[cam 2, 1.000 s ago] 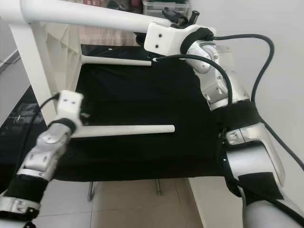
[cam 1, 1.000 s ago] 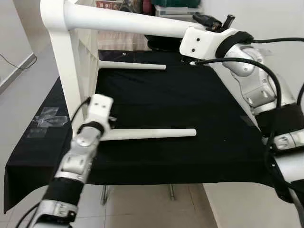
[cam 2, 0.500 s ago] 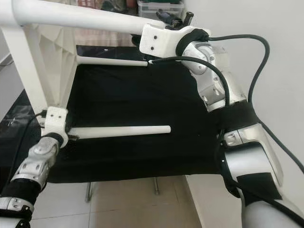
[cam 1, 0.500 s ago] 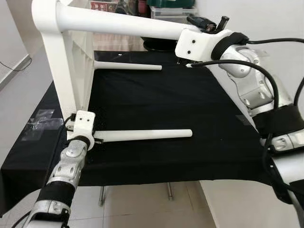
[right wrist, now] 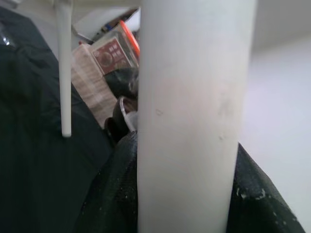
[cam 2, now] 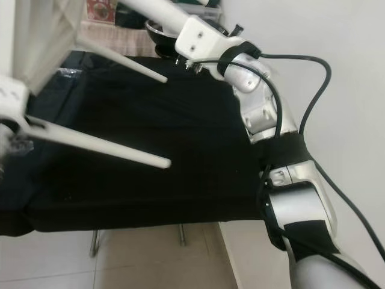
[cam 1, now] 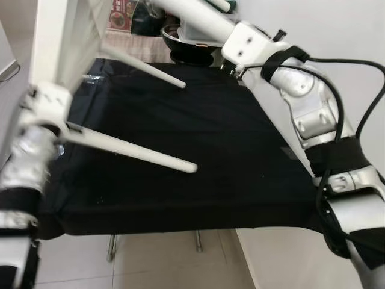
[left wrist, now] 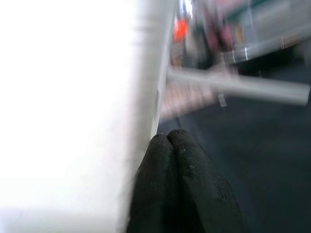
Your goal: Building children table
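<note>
Left eye view: I have the white children's table (cam 1: 57, 42) tipped on its side at the left of the black-draped counter (cam 1: 198, 150), legs pointing right and toward me. The near leg (cam 1: 129, 150) slants down over the cloth; the far leg (cam 1: 147, 67) runs out behind it. My left end effector (cam 1: 45, 99) sits at the base of the near leg, I judge to steady the frame.
Right eye view: my right end effector (cam 2: 198, 37) is up on an upper leg (cam 2: 153, 11) at the far right, which I take to be carrying the tilt. A dark bowl (cam 2: 161, 33) sits behind it.
Left wrist view: the two black fingers (left wrist: 182, 184) are pressed together, clenched on nothing, lying against the blurred white frame; bracing, not gripping, in my judgement.
Right wrist view: the white leg (right wrist: 192, 111) stands straight up the middle with dark fingers (right wrist: 114, 194) on either side, so this end effector is wrapped around that leg.
Risk: the frame could swing if the right hold slips.
</note>
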`<state>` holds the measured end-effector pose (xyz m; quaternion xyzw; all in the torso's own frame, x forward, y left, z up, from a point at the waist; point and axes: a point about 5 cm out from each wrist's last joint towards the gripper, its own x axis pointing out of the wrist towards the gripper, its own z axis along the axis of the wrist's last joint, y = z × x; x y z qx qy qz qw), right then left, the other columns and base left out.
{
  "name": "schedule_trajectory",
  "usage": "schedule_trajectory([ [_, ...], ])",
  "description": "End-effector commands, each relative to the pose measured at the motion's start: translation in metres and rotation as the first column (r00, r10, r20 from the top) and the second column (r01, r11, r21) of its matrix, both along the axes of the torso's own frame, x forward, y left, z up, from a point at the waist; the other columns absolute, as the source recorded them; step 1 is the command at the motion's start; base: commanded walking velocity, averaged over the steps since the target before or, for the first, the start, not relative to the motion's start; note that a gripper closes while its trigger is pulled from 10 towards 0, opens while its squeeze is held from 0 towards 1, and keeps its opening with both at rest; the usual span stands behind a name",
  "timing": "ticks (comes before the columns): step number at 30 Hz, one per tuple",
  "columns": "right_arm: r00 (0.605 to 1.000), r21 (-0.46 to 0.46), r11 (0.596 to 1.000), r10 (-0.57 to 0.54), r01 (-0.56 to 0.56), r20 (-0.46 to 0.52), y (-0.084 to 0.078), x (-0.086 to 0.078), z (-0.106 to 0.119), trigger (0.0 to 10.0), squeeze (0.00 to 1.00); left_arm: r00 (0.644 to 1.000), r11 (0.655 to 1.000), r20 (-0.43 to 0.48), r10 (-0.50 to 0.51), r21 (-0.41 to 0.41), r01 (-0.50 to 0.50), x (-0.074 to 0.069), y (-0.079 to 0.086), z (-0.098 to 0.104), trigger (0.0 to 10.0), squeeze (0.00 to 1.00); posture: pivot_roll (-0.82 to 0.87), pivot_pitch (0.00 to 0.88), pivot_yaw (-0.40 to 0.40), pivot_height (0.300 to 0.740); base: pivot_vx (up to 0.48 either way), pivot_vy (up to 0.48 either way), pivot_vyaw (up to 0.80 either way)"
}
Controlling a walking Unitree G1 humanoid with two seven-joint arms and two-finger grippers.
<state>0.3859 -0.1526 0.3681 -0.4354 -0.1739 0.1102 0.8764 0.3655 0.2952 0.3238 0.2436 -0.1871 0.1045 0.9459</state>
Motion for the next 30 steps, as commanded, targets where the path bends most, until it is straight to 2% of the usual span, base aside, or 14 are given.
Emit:
schedule_trajectory([
  [1,0.947,0.041,0.977,-0.194,0.211,-0.254,-0.047,0.016,-0.053,0.0,0.0,0.987,0.998,0.147,0.059,0.019,-0.062,-0.02,0.023,0.05,0.0,0.0,0.03,0.054,-0.058,0.74,0.0,0.0,0.0],
  [3,0.942,0.074,0.972,-0.194,0.221,-0.274,-0.048,0.017,-0.056,0.0,0.0,0.987,0.999,0.157,0.034,0.037,-0.04,-0.02,0.019,0.058,0.0,0.0,0.03,0.054,-0.058,0.74,0.0,0.0,0.0],
  [9,0.883,0.278,0.917,-0.139,0.285,-0.447,-0.043,0.022,-0.106,0.0,0.0,0.98,0.989,0.172,-0.096,0.124,0.075,-0.015,-0.007,0.091,0.0,0.0,0.05,0.059,-0.053,0.74,0.0,0.0,0.0],
  [12,0.84,0.372,0.866,-0.095,0.334,-0.534,-0.035,0.021,-0.136,0.0,0.0,0.976,0.979,0.159,-0.15,0.161,0.124,-0.012,-0.019,0.099,0.0,0.0,0.06,0.062,-0.052,0.74,0.0,0.0,0.0],
  [14,0.773,0.471,0.779,-0.027,0.414,-0.633,-0.02,0.018,-0.173,0.0,0.0,0.968,0.965,0.137,-0.208,0.191,0.181,-0.008,-0.032,0.103,0.0,0.0,0.06,0.067,-0.047,0.74,0.0,0.0,0.0],
  [17,0.745,0.498,0.743,-0.001,0.447,-0.667,-0.014,0.017,-0.186,0.0,0.0,0.965,0.958,0.122,-0.233,0.201,0.205,-0.006,-0.037,0.103,0.0,0.0,0.06,0.067,-0.047,0.74,0.0,0.0,0.0],
  [19,0.72,0.529,0.687,0.014,0.497,-0.694,-0.006,0.016,-0.202,0.0,0.0,0.954,0.943,0.089,-0.285,0.204,0.262,0.0,-0.05,0.099,2.0,0.0,0.08,0.076,-0.043,0.74,0.0,0.0,0.0],
  [20,0.721,0.534,0.677,0.008,0.505,-0.693,-0.004,0.016,-0.205,0.0,0.0,0.949,0.938,0.08,-0.306,0.199,0.285,0.002,-0.055,0.096,6.9,0.0,0.08,0.078,-0.041,0.74,0.0,0.0,0.0],
  [21,0.729,0.566,0.648,0.025,0.509,-0.684,-0.001,0.017,-0.205,0.0,0.0,0.94,0.93,0.068,-0.333,0.186,0.316,0.003,-0.06,0.093,9.2,0.0,0.08,0.081,-0.039,0.74,0.0,0.0,0.0],
  [25,0.742,0.593,0.634,0.043,0.497,-0.669,0.003,0.018,-0.204,0.1,0.0,0.921,0.911,0.041,-0.386,0.175,0.374,0.006,-0.072,0.084,10.0,0.0,0.08,0.087,-0.036,0.74,0.0,0.0,0.0],
  [26,0.755,0.61,0.63,0.057,0.481,-0.653,0.006,0.019,-0.201,7.8,0.0,0.912,0.902,0.027,-0.408,0.165,0.399,0.008,-0.078,0.076,10.0,0.0,0.08,0.09,-0.035,0.74,0.0,0.0,0.0],
  [27,0.755,0.61,0.63,0.057,0.481,-0.653,0.006,0.019,-0.201,7.8,0.0,0.912,0.902,0.027,-0.408,0.165,0.399,0.008,-0.078,0.076,10.0,0.0,0.08,0.09,-0.035,0.74,0.0,0.0,0.0],
  [28,0.768,0.622,0.634,0.066,0.46,-0.637,0.009,0.02,-0.199,10.0,0.0,0.902,0.893,0.011,-0.432,0.143,0.426,0.01,-0.084,0.066,10.0,0.0,0.08,0.092,-0.033,0.74,0.0,0.0,0.0],
  [30,0.781,0.614,0.66,0.064,0.434,-0.621,0.012,0.021,-0.198,10.0,0.0,0.879,0.874,-0.013,-0.477,0.093,0.477,0.011,-0.096,0.045,10.0,0.0,0.08,0.093,-0.031,0.74,0.0,0.0,0.0],
])
